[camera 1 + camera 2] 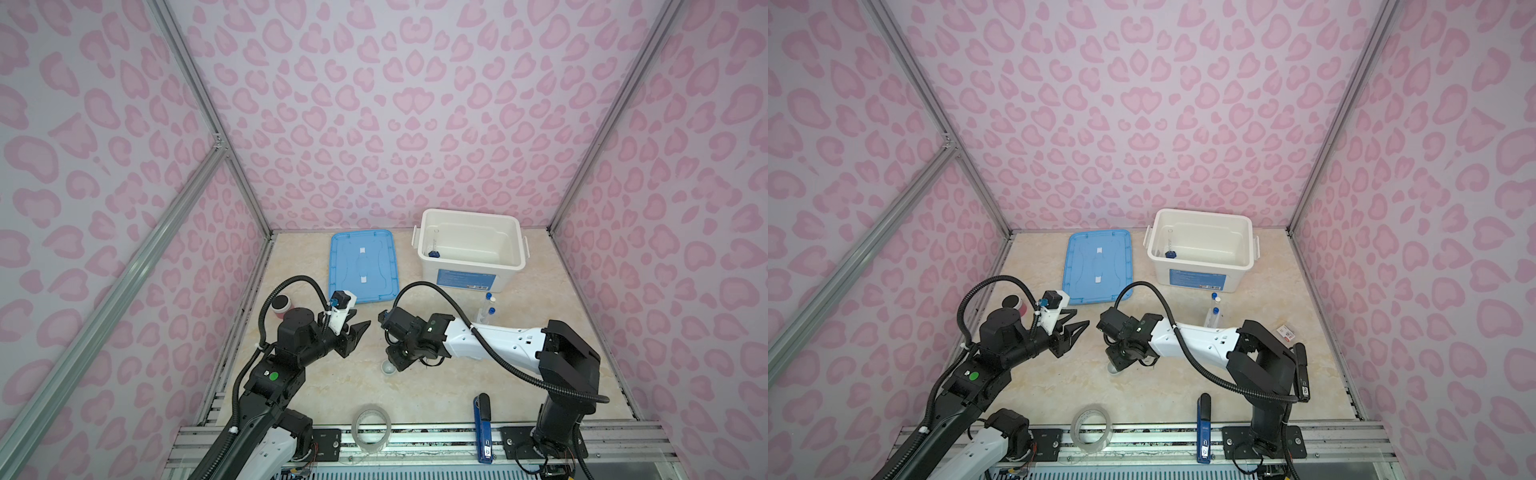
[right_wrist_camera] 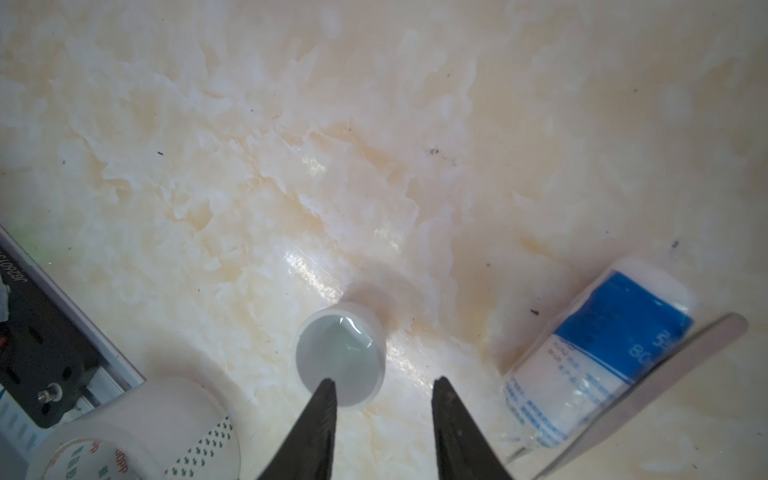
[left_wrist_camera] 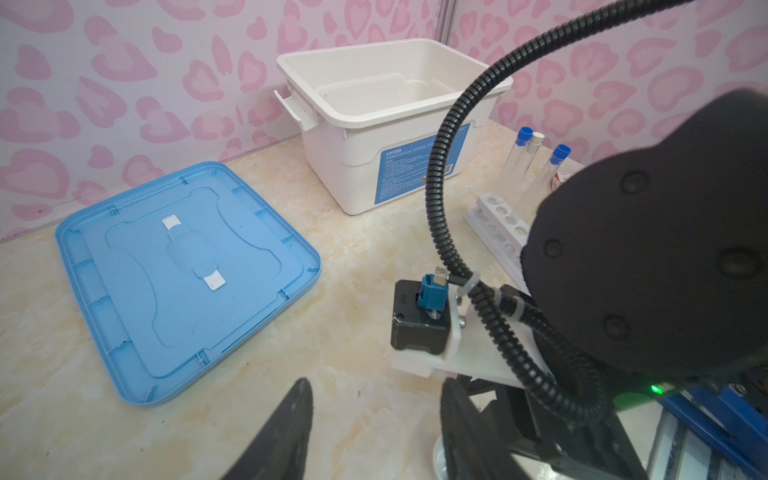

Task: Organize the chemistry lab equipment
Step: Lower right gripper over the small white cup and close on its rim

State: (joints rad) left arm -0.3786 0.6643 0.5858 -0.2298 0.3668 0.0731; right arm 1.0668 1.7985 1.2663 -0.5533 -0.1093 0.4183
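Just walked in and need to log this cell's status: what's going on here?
The right gripper hangs over the small white dish, jaws open, nothing gripped; the bottle and tweezers lie beside it. The left gripper is open and empty near the blue lid. The blue-based cylinder is in the white bin; the test tubes sit in their rack outside it.

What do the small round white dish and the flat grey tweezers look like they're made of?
Small round white dish: glossy ceramic or plastic, can't tell which; bright highlight inside its smooth bowl. Flat grey tweezers: likely brushed metal; thin blade with a dull silvery sheen.
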